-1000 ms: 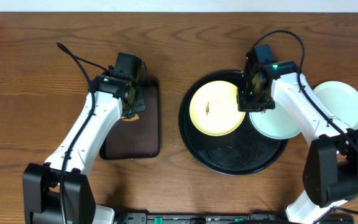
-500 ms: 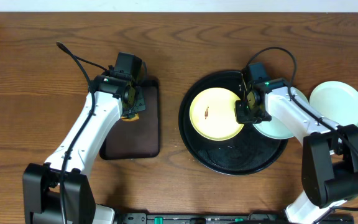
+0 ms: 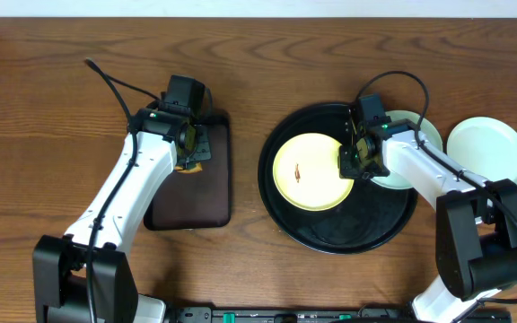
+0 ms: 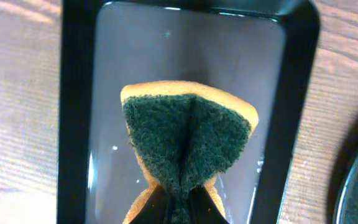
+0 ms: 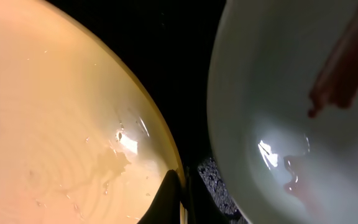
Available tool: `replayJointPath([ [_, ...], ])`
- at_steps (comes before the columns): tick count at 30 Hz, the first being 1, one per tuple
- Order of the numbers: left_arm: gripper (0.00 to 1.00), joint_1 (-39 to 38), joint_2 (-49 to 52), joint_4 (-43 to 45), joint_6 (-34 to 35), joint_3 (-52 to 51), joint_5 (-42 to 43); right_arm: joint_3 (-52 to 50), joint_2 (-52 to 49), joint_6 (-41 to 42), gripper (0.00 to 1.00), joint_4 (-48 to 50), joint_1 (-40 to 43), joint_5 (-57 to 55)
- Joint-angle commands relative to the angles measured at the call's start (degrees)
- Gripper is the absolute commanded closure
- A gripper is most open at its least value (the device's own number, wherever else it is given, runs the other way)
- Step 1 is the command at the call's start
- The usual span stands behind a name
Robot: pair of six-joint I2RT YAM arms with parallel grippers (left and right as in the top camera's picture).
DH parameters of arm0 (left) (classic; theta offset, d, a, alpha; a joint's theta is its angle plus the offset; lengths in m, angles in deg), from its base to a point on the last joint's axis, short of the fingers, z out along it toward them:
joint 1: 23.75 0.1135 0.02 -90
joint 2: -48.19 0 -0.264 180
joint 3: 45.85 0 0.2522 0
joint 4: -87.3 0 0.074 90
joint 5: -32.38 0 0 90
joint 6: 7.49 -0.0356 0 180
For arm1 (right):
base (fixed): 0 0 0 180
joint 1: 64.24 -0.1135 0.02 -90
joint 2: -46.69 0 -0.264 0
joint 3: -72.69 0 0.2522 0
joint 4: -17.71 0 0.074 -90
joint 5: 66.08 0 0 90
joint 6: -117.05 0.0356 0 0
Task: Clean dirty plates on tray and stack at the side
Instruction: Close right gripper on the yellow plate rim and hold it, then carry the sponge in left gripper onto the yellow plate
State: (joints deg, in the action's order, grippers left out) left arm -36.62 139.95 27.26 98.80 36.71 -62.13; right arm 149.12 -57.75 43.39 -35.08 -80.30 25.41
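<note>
A pale yellow plate (image 3: 308, 170) with a small reddish smear lies on the left of the round black tray (image 3: 330, 235). My right gripper (image 3: 349, 161) is shut on its right rim; the rim also shows between the fingers in the right wrist view (image 5: 180, 186). A mint-white plate (image 3: 408, 144) with a reddish smear (image 5: 337, 74) lies on the tray's right edge, partly under the right arm. Another mint-white plate (image 3: 486, 150) sits on the table right of the tray. My left gripper (image 3: 189, 144) is shut on a green and yellow sponge (image 4: 185, 134) over the rectangular tray.
The smaller rectangular dark tray (image 3: 191, 202) lies left of the round tray, with a wet glossy floor (image 4: 135, 62). Wooden table surface surrounds both trays. The arm bases stand at the front edge.
My right gripper has moved down with the yellow plate, sliding it slightly toward the front on the tray. The mint plate under the arm shifted back. The left arm has not moved.
</note>
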Motion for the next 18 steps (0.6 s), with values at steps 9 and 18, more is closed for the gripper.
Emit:
replayJointPath([
  [9, 0.92, -0.7, 0.1, -2.6, -3.6, 3.8, 5.7, -1.1, -0.2, 0.1, 0.99, -0.6, -0.5, -1.2],
  [18, 0.92, -10.8, 0.1, 3.1, 0.9, 3.5, 9.7, -1.1, -0.2, 0.1, 0.99, -0.6, -0.5, -1.2],
])
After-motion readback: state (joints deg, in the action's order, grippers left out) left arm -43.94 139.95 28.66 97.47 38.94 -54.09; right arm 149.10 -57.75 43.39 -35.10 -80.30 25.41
